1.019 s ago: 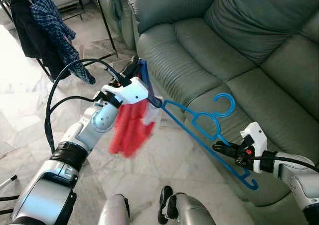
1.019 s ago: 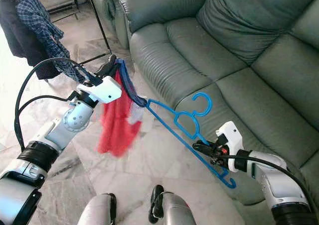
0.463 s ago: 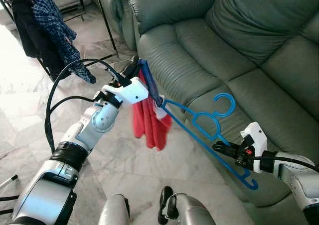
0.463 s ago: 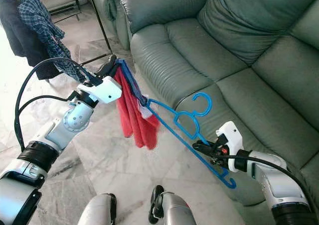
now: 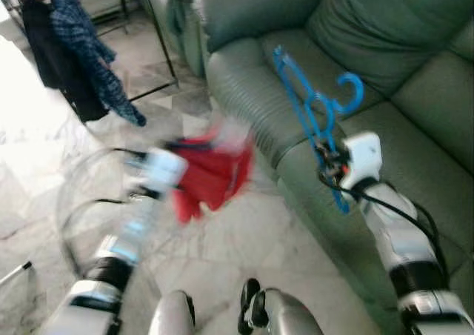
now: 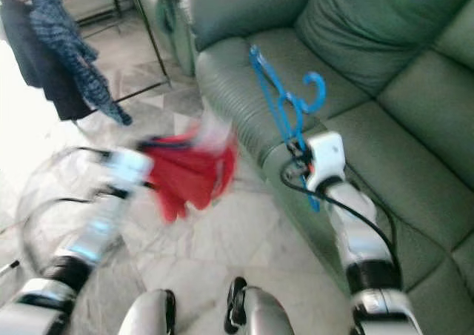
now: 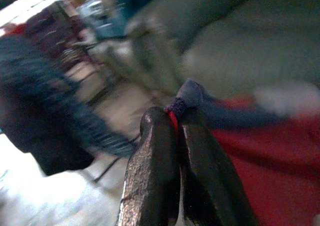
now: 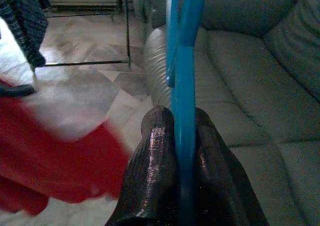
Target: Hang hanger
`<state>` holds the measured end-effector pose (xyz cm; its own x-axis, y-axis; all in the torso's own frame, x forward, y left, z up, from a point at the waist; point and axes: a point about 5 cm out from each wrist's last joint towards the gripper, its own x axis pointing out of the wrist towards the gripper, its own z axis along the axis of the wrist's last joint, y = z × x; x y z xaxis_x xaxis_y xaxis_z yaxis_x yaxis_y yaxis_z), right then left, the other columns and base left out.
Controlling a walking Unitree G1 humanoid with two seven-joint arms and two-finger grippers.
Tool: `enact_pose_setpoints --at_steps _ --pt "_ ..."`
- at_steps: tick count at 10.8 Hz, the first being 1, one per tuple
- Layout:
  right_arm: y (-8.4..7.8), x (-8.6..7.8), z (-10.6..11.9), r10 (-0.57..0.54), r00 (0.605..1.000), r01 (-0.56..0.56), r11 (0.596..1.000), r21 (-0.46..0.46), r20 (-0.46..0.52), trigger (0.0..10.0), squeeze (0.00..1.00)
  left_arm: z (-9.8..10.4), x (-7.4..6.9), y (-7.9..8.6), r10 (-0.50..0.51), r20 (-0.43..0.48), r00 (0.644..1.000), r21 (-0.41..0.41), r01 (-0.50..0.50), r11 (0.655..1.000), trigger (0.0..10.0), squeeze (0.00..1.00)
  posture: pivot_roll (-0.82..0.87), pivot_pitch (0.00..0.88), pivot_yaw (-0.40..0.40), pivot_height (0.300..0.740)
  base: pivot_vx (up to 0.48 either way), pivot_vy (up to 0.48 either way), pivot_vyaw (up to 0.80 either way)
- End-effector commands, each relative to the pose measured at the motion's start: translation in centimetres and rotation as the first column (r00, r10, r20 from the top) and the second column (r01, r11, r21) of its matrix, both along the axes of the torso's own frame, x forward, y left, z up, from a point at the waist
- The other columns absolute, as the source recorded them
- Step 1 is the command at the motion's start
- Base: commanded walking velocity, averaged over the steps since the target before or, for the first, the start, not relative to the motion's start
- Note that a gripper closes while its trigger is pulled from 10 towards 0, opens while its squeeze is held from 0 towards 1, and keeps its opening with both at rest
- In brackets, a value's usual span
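Blue plastic hanger [image 5: 314,101] stands nearly upright over the front edge of the grey-green leather sofa [image 5: 415,75], the right gripper [image 8: 184,136] with fingers closed on its bar. Beside it, the left gripper [image 7: 175,136] pinches the blurred red cloth [image 5: 211,176] over the pale marble floor [image 5: 244,239]. Dark garments [image 5: 70,50] hang on a black rack behind. No writing is readable.

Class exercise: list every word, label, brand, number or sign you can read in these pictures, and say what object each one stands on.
None: no readable text shows in any view.
Blue hanger: plain plastic, no lettering seen.
Red garment: blurred; a pale patch on it cannot be read as a label.
Left gripper and right gripper: white with black fingers, no marking.
Green sofa and hanging clothes: no text seen.
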<state>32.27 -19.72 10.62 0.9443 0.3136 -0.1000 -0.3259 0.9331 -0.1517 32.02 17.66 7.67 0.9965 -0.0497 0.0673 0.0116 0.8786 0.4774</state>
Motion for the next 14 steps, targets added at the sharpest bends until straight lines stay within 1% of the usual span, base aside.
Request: enact_pose_setpoints --at_steps 1,2,3,4,5,6,7,8,9,10,11,12,13,14 --pt "0.9 0.2 -0.5 0.022 1.000 -0.023 1.000 -0.022 -0.010 10.0 0.00 -0.3 0.1 -0.1 0.027 -0.020 0.999 -0.024 -0.028 0.999 10.0 0.00 -0.03 0.128 -0.044 0.740 0.000 0.000 0.00" --pt "1.9 0.4 -1.1 0.049 0.999 -0.049 0.998 -0.044 -0.005 10.0 0.00 -1.0 -0.2 0.1 0.047 -0.048 0.998 -0.046 -0.049 0.998 10.0 0.00 -0.04 0.126 -0.042 0.740 0.000 0.000 0.00" --pt "2.5 -0.2 -2.0 0.093 0.996 -0.093 0.994 -0.059 -0.012 10.0 0.00 -1.9 -0.9 0.1 0.037 -0.072 0.997 -0.045 -0.041 0.998 10.0 0.00 -0.04 0.125 -0.043 0.740 0.000 0.000 0.00" --pt "2.7 -1.1 -2.6 0.143 0.990 -0.144 0.988 -0.060 -0.023 10.0 0.00 -2.4 -1.5 -0.5 -0.021 -0.087 0.996 -0.013 0.019 1.000 10.0 0.00 -0.04 0.125 -0.050 0.740 0.000 0.000 0.00" --pt "2.4 -1.5 -3.0 0.136 0.990 -0.138 0.989 -0.044 -0.042 10.0 0.00 -2.5 -1.8 -1.2 -0.108 -0.099 0.989 0.016 0.110 0.994 10.0 0.00 -0.03 0.130 -0.055 0.740 0.000 0.000 0.00" --pt "2.2 -1.6 -3.4 0.127 0.987 -0.121 0.991 0.066 -0.098 10.0 0.00 -2.4 -1.7 -1.8 -0.192 -0.121 0.974 0.038 0.198 0.979 10.0 0.00 -0.03 0.135 -0.049 0.740 0.000 0.000 0.00" --pt "2.3 -2.0 -3.8 0.167 0.978 -0.160 0.985 0.063 -0.127 10.0 0.00 -1.9 -1.5 -2.1 -0.250 -0.122 0.960 0.059 0.259 0.964 10.0 0.00 -0.03 0.139 -0.041 0.740 0.000 0.000 0.00" --pt "2.3 -2.8 -4.2 0.220 0.963 -0.214 0.975 0.054 -0.157 10.0 0.00 -1.4 -1.2 -2.2 -0.274 -0.115 0.955 0.107 0.286 0.952 10.0 0.00 -0.04 0.140 -0.034 0.740 0.000 0.000 0.00" --pt "2.4 -4.1 -4.7 0.304 0.932 -0.299 0.953 0.055 -0.199 10.0 0.00 -1.4 -0.9 -2.0 -0.286 -0.140 0.948 0.123 0.303 0.945 10.0 0.00 -0.05 0.143 -0.026 0.740 0.000 0.000 0.00" --pt "2.4 -5.9 -5.1 0.423 0.871 -0.423 0.904 0.056 -0.249 10.0 0.00 -1.6 -0.9 -1.9 -0.313 -0.172 0.934 0.141 0.338 0.931 10.0 0.00 -0.05 0.148 -0.029 0.740 0.000 0.000 0.00" --pt "1.7 -6.9 -4.8 0.514 0.803 -0.518 0.852 0.074 -0.301 10.0 0.00 -1.9 -0.9 -1.4 -0.281 -0.192 0.940 0.171 0.314 0.934 10.0 0.00 -0.05 0.151 -0.034 0.740 0.000 0.000 0.00" --pt "1.3 -7.1 -4.7 0.536 0.779 -0.549 0.834 0.058 -0.326 10.0 0.00 -2.1 -0.9 -1.2 -0.269 -0.204 0.941 0.188 0.307 0.933 10.0 0.00 -0.05 0.151 -0.034 0.740 0.000 0.000 0.00" --pt "0.6 -6.9 -4.2 0.544 0.764 -0.570 0.821 0.032 -0.348 10.0 0.00 -2.3 -0.9 -1.0 -0.248 -0.217 0.944 0.211 0.294 0.932 10.0 0.00 -0.05 0.155 -0.037 0.740 0.000 0.000 0.00" --pt "-0.2 -6.2 -3.5 0.529 0.770 -0.569 0.822 -0.009 -0.357 10.0 0.00 -2.5 -0.7 -0.4 -0.201 -0.233 0.952 0.248 0.258 0.934 10.0 0.00 -0.05 0.159 -0.041 0.740 0.000 0.000 0.00"
